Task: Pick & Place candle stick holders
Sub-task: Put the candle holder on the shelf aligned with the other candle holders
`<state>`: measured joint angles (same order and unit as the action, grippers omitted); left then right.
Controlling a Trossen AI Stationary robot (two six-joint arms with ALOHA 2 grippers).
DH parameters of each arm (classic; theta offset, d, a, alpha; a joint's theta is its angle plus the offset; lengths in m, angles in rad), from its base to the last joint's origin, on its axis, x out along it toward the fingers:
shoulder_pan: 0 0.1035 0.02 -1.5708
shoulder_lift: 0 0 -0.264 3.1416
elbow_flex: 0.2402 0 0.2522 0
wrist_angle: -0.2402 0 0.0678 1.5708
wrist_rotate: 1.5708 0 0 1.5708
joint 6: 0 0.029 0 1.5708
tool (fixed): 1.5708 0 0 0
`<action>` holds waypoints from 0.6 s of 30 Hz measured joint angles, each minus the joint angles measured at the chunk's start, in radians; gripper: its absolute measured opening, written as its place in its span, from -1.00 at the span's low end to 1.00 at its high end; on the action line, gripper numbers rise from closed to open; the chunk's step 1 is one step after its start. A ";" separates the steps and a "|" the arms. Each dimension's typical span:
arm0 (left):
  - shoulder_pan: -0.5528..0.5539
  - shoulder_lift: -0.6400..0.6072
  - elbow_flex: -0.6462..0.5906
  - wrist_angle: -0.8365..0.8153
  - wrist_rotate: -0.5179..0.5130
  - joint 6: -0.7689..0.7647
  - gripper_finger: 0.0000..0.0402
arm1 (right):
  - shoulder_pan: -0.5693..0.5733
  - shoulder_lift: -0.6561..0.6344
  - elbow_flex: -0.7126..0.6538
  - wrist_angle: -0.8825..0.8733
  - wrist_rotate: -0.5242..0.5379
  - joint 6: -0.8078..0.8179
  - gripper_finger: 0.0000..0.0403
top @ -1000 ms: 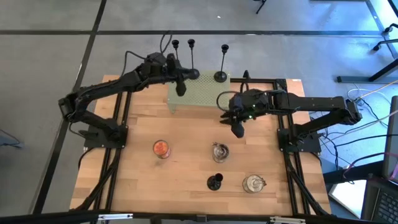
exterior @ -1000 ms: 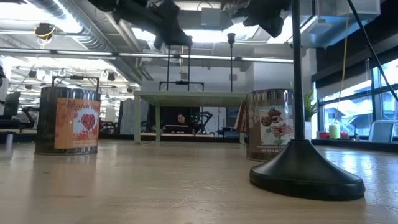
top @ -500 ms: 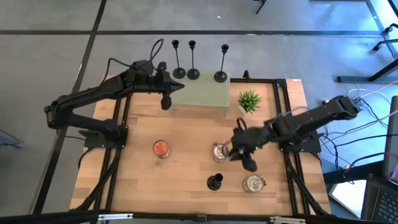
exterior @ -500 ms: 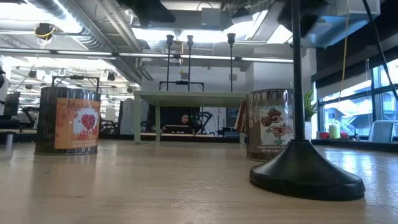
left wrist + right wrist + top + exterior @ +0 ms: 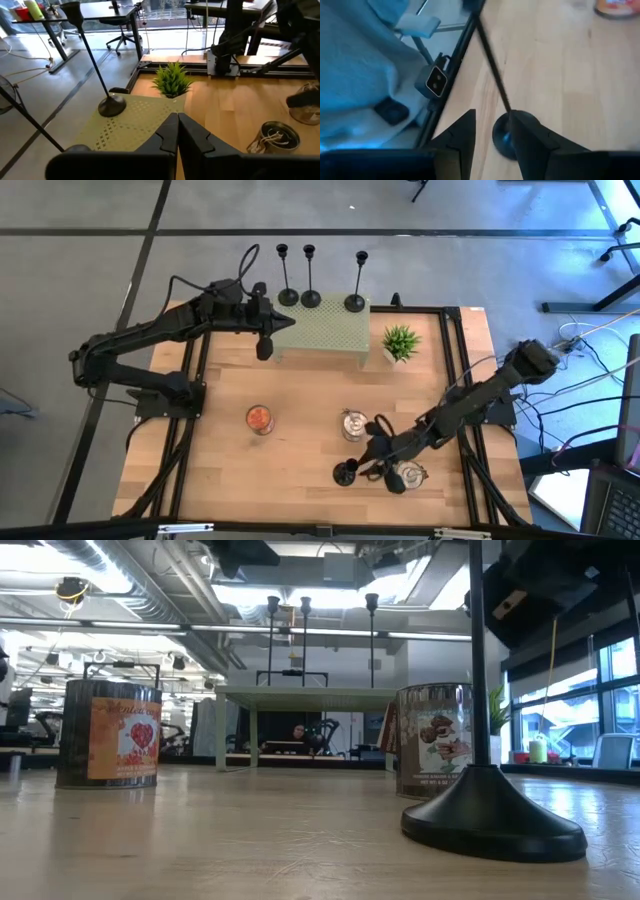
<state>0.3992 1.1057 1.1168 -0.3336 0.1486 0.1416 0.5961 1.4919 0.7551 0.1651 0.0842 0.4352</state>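
The right pincer [image 5: 362,468] is reaching down low over the near side of the tabletop [image 5: 300,405], right beside the last candle holder [image 5: 345,472]. Its fingers are spread a little, and the thin stem is showing between them in the right wrist view, with nothing squeezed yet.

The other three candle holders [image 5: 309,275] are standing on the green stand [image 5: 322,335] at the far side. The left pincer [image 5: 263,345] is waiting by that stand, pressed closed and holding nothing.

To do this well, I think the right pincer should close gently on the stem, low down, so the holder is not tipping. It should be watching out for the glass jar [image 5: 407,475] just beside it.
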 joint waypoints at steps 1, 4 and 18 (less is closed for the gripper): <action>0.000 0.000 0.000 0.001 0.000 -0.001 -0.99 | 0.005 0.020 0.000 0.014 0.009 -0.031 -0.39; 0.000 0.000 0.000 0.014 0.000 -0.001 -0.98 | 0.019 0.081 0.001 0.092 0.052 -0.061 -0.39; 0.000 0.000 0.000 0.046 0.000 -0.024 -0.99 | 0.034 0.150 0.010 0.201 0.194 -0.051 -0.40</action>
<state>0.3996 1.1057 1.1168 -0.2879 0.1482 0.1181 0.6304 1.6419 0.7647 0.3661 0.2782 0.3841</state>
